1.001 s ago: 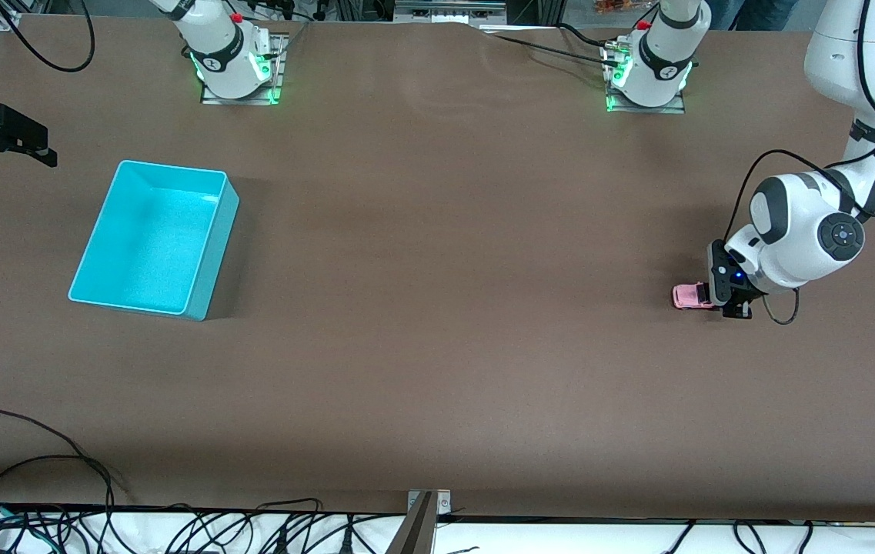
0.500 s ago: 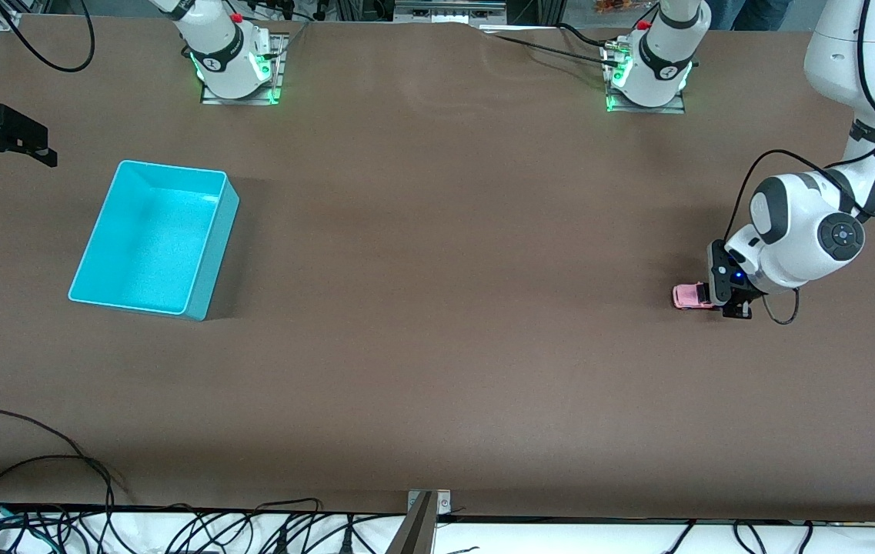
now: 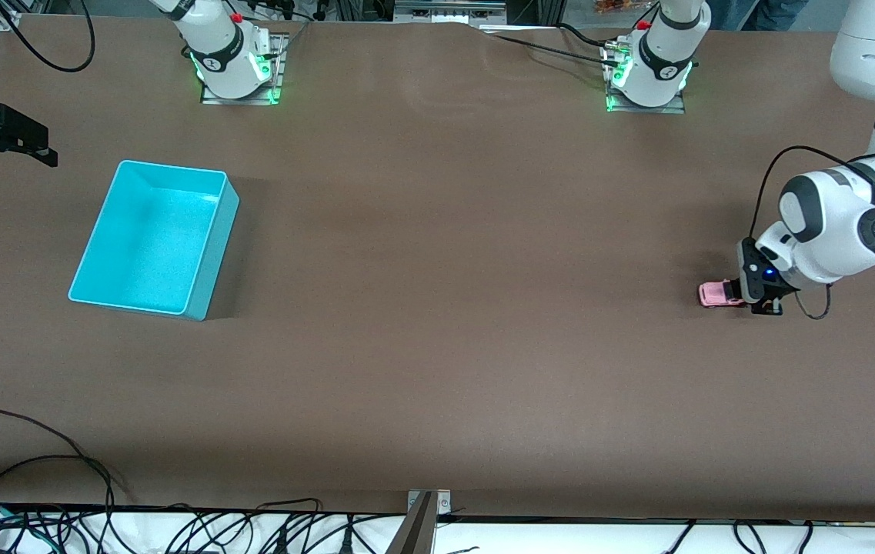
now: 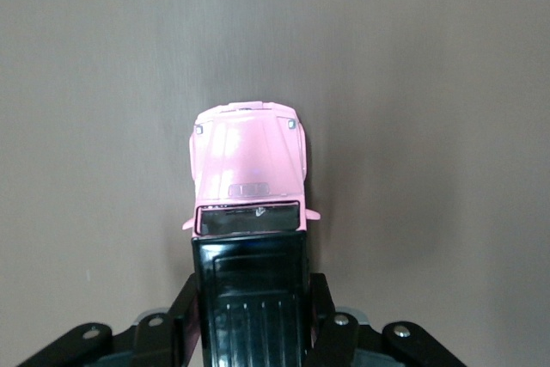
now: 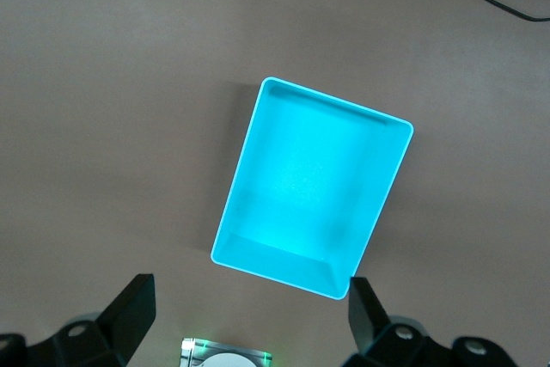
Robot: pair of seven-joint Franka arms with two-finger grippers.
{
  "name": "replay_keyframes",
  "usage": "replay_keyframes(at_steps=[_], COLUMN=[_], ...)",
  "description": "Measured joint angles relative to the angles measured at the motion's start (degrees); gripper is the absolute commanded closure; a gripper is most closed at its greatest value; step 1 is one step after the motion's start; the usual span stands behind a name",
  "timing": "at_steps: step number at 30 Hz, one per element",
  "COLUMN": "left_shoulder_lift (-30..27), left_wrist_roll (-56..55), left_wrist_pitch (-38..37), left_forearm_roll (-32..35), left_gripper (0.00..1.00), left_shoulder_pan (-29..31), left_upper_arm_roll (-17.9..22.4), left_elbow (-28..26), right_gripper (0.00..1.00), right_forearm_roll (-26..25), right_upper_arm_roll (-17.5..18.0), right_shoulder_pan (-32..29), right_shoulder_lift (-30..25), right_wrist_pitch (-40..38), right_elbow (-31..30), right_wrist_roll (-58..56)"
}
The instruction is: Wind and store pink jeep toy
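Observation:
The pink jeep toy (image 3: 713, 295) stands on its wheels on the brown table near the left arm's end. My left gripper (image 3: 735, 294) is low at the table and shut on the jeep's black rear roof. In the left wrist view the jeep (image 4: 249, 169) points away from the gripper (image 4: 251, 302), with a finger pressed on each side of the black roof. My right gripper (image 3: 43, 152) is open and empty, up over the table's right arm's end; the arm waits. In the right wrist view its fingers (image 5: 133, 302) stand wide apart.
An empty turquoise bin (image 3: 215, 258) stands on the table toward the right arm's end, and it also shows in the right wrist view (image 5: 284, 261). The two arm bases (image 3: 237, 69) stand along the table's edge farthest from the front camera. Cables lie along the edge nearest that camera.
My left gripper has moved a short way toward the left arm's end of the table, taking the jeep with it along the surface. The right arm has not moved.

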Motion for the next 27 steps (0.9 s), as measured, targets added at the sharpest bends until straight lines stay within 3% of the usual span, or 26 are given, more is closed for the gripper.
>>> replay_keyframes(at_steps=[10, 27], left_shoulder_lift=[2.2, 4.6], left_wrist_roll=[7.3, 14.8], left_wrist_pitch=[-0.7, -0.7], left_forearm_roll=[0.0, 0.0], left_gripper=[1.00, 1.00], left_shoulder_pan=[6.2, 11.2], left_upper_arm_roll=[0.0, 0.0], left_elbow=[3.8, 7.7], right_gripper=[0.00, 0.00], right_forearm_roll=[0.0, 0.0], right_upper_arm_roll=[0.0, 0.0], right_shoulder_pan=[0.0, -0.1], right_shoulder_lift=[0.0, 0.0], right_wrist_pitch=[0.0, -0.2], right_elbow=[0.0, 0.0], right_wrist_roll=[0.0, 0.0])
